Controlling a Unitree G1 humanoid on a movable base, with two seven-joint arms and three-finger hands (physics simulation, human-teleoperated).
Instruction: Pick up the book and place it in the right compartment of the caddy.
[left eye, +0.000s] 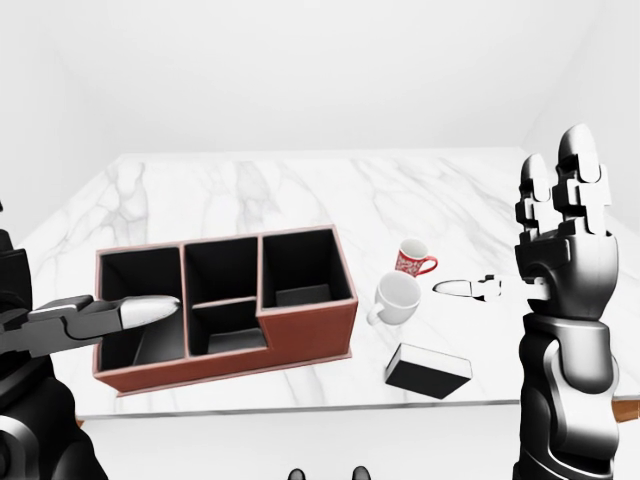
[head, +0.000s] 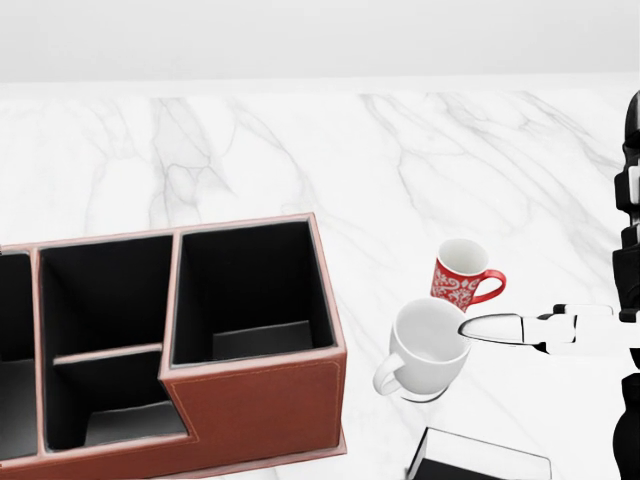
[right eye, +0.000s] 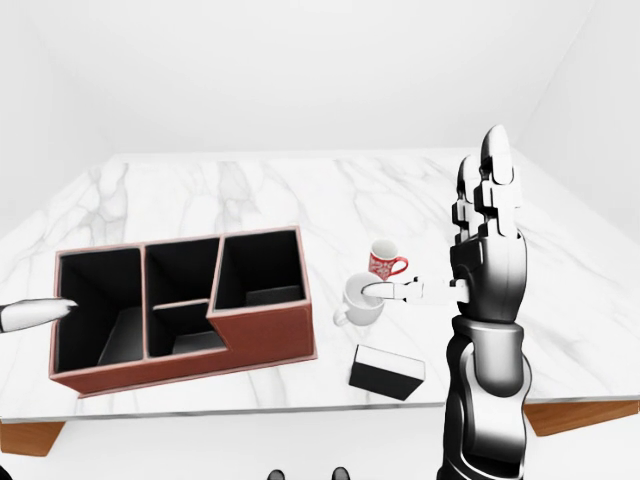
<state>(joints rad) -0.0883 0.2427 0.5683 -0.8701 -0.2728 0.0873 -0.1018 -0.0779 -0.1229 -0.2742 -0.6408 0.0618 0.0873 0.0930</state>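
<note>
The book (left eye: 428, 370), black with white page edges, lies flat on the marble table near its bottom edge, just right of the caddy. The brown caddy (left eye: 300, 338) has black compartments; its right compartment (left eye: 300, 265) holds nothing. My right hand (left eye: 530, 235) is raised above the table to the right of the book, open, with fingers pointing up and the thumb reaching left toward the mugs. It holds nothing. My left hand (left eye: 110, 315) is open, with a finger stretched over the caddy's left compartment.
A white mug (left eye: 398, 298) and a red patterned mug (left eye: 412, 260) stand between the caddy and my right hand, just above the book. The marble table (left eye: 300, 190) stretches toward the top of the view. White walls surround it.
</note>
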